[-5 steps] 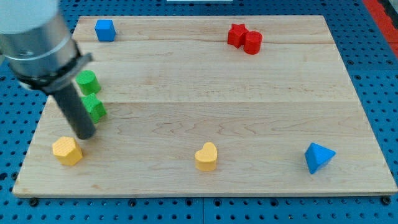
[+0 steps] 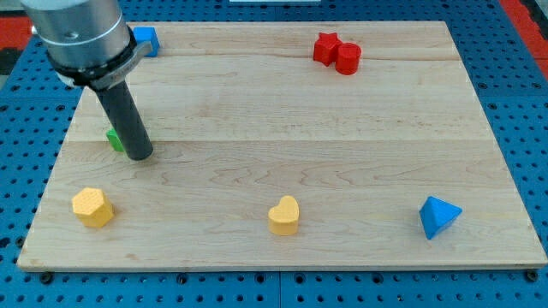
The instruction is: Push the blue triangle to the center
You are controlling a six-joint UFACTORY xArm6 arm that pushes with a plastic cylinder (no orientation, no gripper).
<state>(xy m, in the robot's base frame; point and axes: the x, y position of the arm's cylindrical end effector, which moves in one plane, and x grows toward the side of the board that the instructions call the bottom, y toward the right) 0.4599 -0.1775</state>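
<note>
The blue triangle (image 2: 437,216) lies near the board's bottom right corner. My tip (image 2: 139,156) rests on the wooden board (image 2: 282,120) at the view's left, far from the blue triangle, which is at the opposite side. The rod hides most of a green block (image 2: 114,139) just left of the tip.
A blue cube (image 2: 148,38) sits at the top left, partly behind the arm. A red star (image 2: 325,47) and a red cylinder (image 2: 348,59) touch at the top right. A yellow block (image 2: 92,207) lies bottom left, a yellow heart (image 2: 284,216) bottom middle.
My tip has moved up and slightly right, from beside the yellow block to beside the green blocks. The arm now covers the green blocks and part of the blue cube.
</note>
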